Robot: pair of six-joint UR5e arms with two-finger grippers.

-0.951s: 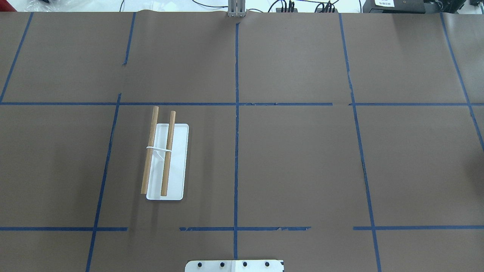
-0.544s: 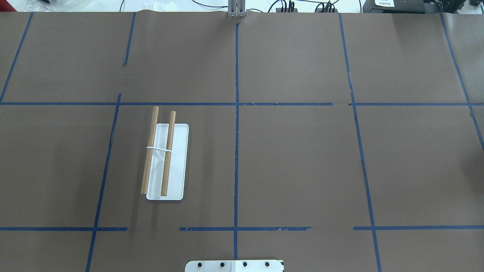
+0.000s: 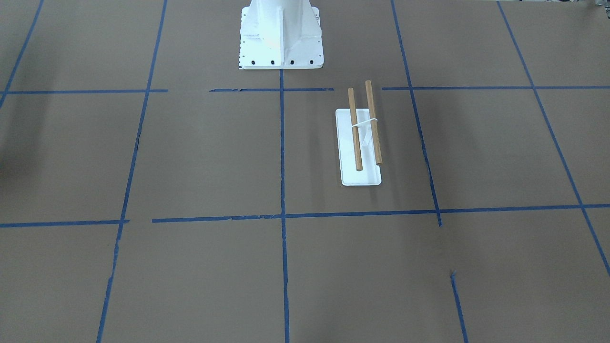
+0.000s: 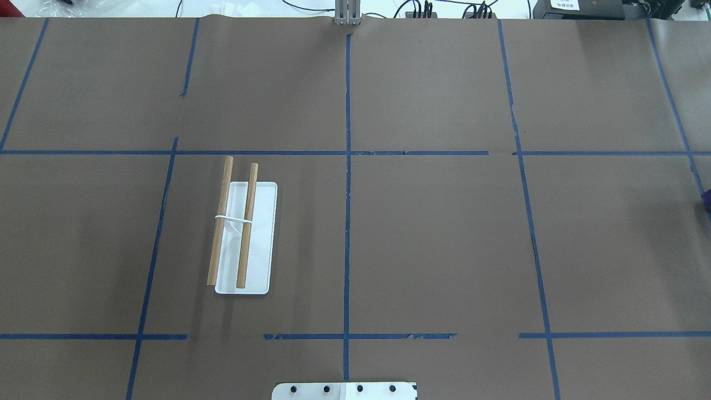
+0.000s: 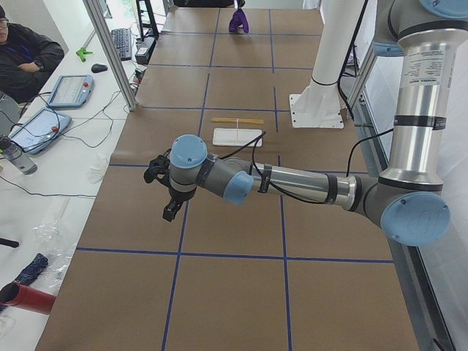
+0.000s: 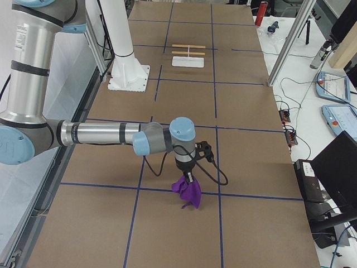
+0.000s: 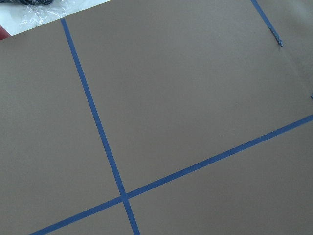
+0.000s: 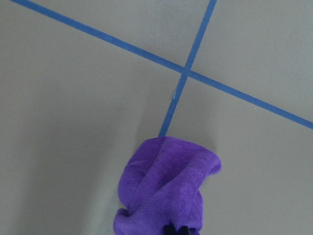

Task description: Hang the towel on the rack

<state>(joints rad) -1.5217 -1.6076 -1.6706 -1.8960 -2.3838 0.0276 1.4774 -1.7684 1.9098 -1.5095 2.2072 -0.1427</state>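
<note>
The rack [image 4: 244,233] stands on the table's left half, two brown dowels on a white support over a flat white base; it also shows in the front view [image 3: 362,138] and both side views [image 5: 238,131] [image 6: 188,56]. The purple towel [image 6: 188,192] hangs bunched from my right gripper [image 6: 187,177], a little above the table at the far right end. In the right wrist view the towel [image 8: 166,196] dangles from the shut fingertips. A sliver of towel [image 4: 706,195] shows at the overhead view's right edge. My left gripper [image 5: 170,212] hovers over the table's left end; I cannot tell whether it is open.
The white robot pedestal [image 3: 281,38] is bolted at the table's near edge. Blue tape lines grid the brown tabletop [image 4: 444,239]. An operator [image 5: 25,58] sits beyond the far edge, with tablets and cables on the white bench.
A sliver of purple towel has come into the overhead view at its right edge, where only a shadow showed before. The rack has not moved.
</note>
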